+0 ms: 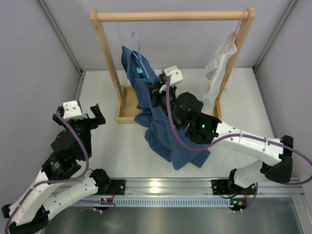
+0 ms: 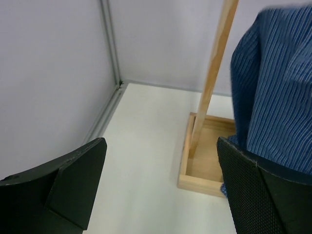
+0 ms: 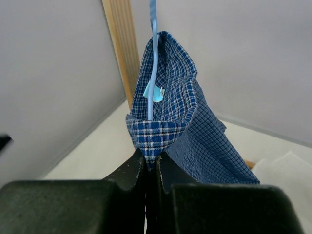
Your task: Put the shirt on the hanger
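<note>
**Seating the shirt on its hanger**

Right gripper (image 3: 150, 163), jaws pinching the dark blue checked shirt (image 3: 195, 131) below its collar, by the wooden rack (image 1: 109, 68) at the far edge. The light blue wire hanger (image 3: 153, 58) rises through the collar. Left gripper (image 2: 161, 146) is spread and holds nothing. Advice: release only once both shoulders sit level.

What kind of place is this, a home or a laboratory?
Probably a robot test booth: plain grey wall panels, robot arms bolted to a metal rail, and a small wooden rack on a white table.
</note>
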### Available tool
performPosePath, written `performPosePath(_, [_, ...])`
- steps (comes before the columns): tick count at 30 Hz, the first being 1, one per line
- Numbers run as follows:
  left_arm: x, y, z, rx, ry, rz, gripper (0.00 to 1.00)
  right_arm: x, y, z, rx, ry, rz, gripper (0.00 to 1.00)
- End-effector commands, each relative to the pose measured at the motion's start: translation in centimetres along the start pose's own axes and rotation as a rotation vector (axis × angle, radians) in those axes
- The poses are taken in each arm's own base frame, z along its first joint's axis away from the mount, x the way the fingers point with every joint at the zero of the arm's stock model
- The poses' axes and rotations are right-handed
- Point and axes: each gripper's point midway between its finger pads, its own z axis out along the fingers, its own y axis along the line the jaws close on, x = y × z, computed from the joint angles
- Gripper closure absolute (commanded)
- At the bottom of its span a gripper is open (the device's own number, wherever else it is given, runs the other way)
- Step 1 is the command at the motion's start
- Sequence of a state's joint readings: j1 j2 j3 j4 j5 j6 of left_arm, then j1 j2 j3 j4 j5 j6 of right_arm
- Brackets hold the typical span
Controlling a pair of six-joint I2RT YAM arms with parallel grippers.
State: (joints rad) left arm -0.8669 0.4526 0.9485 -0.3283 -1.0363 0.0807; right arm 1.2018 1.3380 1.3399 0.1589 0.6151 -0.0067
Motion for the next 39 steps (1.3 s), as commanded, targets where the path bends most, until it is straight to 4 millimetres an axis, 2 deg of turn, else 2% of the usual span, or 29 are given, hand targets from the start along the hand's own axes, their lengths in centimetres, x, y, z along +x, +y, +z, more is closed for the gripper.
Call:
performPosePath(1, [0.3, 0.9, 0.9, -0.145, 0.044, 0.048, 0.02, -8.7, -0.5, 1.3, 0.142, -0.164, 0.161, 1.0])
performPosePath(5, [0.4, 1.3, 1.5, -0.161, 0.041, 0.029, 0.02, -9.5, 0.4, 4.2, 0.198, -0.119, 0.126, 1.0])
performPosePath(6, [0.9, 1.4, 1.9, -0.18, 0.062, 0.06, 0.02, -10.6, 0.9, 5.4, 0.207, -0.128, 0.101, 1.0])
performPosePath(7, [1.4, 0.8, 2.4, -0.166, 0.078, 0.076, 0.02, -9.9, 0.3, 6.1, 0.224, -0.085, 0.058, 1.0])
performPosePath(8, [1.6, 0.5, 2.8, -0.156, 0.094, 0.093, 0.02, -9.9, 0.5, 6.8, 0.213, -0.076, 0.051, 1.0])
performPosePath(9, [2.8, 0.5, 3.7, -0.185, 0.136, 0.11, 0.02, -10.6, 0.6, 7.8, 0.204, -0.086, 0.07, 1.0])
performPosePath(10, [3.2, -0.4, 4.3, -0.135, 0.154, 0.086, 0.02, -10.0, -0.1, 8.4, 0.209, -0.059, 0.076, 1.0])
performPosePath(11, [3.6, -0.4, 4.8, -0.131, 0.169, 0.078, 0.02, -10.0, 0.1, 8.8, 0.19, -0.058, 0.085, 1.0])
performPosePath(12, [4.0, 0.9, 5.7, -0.178, 0.177, 0.065, 0.02, -9.8, 0.2, 9.3, 0.179, -0.059, 0.098, 1.0])
performPosePath(14, [4.6, 0.7, 6.5, -0.132, 0.192, 0.005, 0.02, -9.3, 0.2, 9.9, 0.154, -0.046, 0.104, 1.0])
performPosePath(15, [5.0, 2.4, 6.9, -0.187, 0.201, -0.01, 0.02, -8.6, 0.3, 10.4, 0.147, -0.032, 0.111, 1.0])
performPosePath(16, [5.4, 2.8, 7.1, -0.204, 0.211, -0.044, 0.02, -8.2, -0.5, 10.8, 0.151, -0.023, 0.113, 1.0])
performPosePath(18, [6.2, 3.9, 7.2, -0.241, 0.234, -0.067, 0.02, -6.5, -0.6, 11.5, 0.11, 0.015, 0.132, 1.0])
performPosePath(19, [7.2, 4.0, 7.1, -0.24, 0.262, -0.078, 0.02, -5.6, -1.7, 11.8, 0.109, 0.034, 0.145, 1.0])
performPosePath(22, [8.7, 4.4, 6.7, -0.254, 0.299, -0.085, 0.02, -5.1, -3.4, 11.8, 0.126, 0.048, 0.141, 1.0])
performPosePath(23, [8.9, 4.4, 6.3, -0.25, 0.302, -0.085, 0.02, -4.3, -3.3, 11.7, 0.11, 0.068, 0.131, 1.0])
performPosePath(24, [9.1, 4.2, 6.1, -0.236, 0.307, -0.09, 0.02, -4.9, -3.5, 11.2, 0.102, 0.059, 0.13, 1.0])
performPosePath(27, [10.1, 4.1, 5.1, -0.215, 0.323, -0.1, 0.02, -4.8, -3.7, 10.1, 0.087, 0.052, 0.134, 1.0])
performPosePath(30, [12.3, 3.1, 4.5, -0.155, 0.371, -0.117, 0.02, -4.3, -3.9, 9.5, 0.071, 0.051, 0.151, 1.0])
performPosePath(31, [12.8, 3.0, 4.4, -0.15, 0.381, -0.118, 0.02, -4.5, -3.7, 9.3, 0.058, 0.049, 0.154, 0.9])
performPosePath(32, [13.1, 2.9, 4.3, -0.147, 0.386, -0.118, 0.02, -4.4, -3.3, 9.2, 0.033, 0.056, 0.154, 0.5])
performPosePath(33, [12.9, 3.0, 4.2, -0.15, 0.376, -0.121, 0.02, -5.1, -3.2, 8.5, 0.015, 0.051, 0.16, 0.26])
performPosePath(34, [12.7, 3.3, 4.1, -0.166, 0.368, -0.119, 0.02, -5.1, -3.1, 8.0, 0.005, 0.064, 0.156, 0.12])
performPosePath(35, [12.5, 3.5, 4.1, -0.175, 0.357, -0.123, 0.02, -5.9, -3.0, 6.8, -0.028, 0.06, 0.156, 0.01])
performPosePath(37, [12.2, 3.8, 3.9, -0.185, 0.334, -0.134, 0.02, -6.1, -2.9, 5.2, -0.063, 0.072, 0.147, 0.01])
performPosePath(38, [12.3, 3.7, 3.8, -0.182, 0.333, -0.135, 0.02, -6.2, -3.1, 3.3, -0.095, 0.089, 0.125, 0.0])
performPosePath(39, [12.2, 3.7, 3.7, -0.181, 0.329, -0.136, 0.02, -6.3, -3.2, 2.2, -0.114, 0.096, 0.113, 0.01])
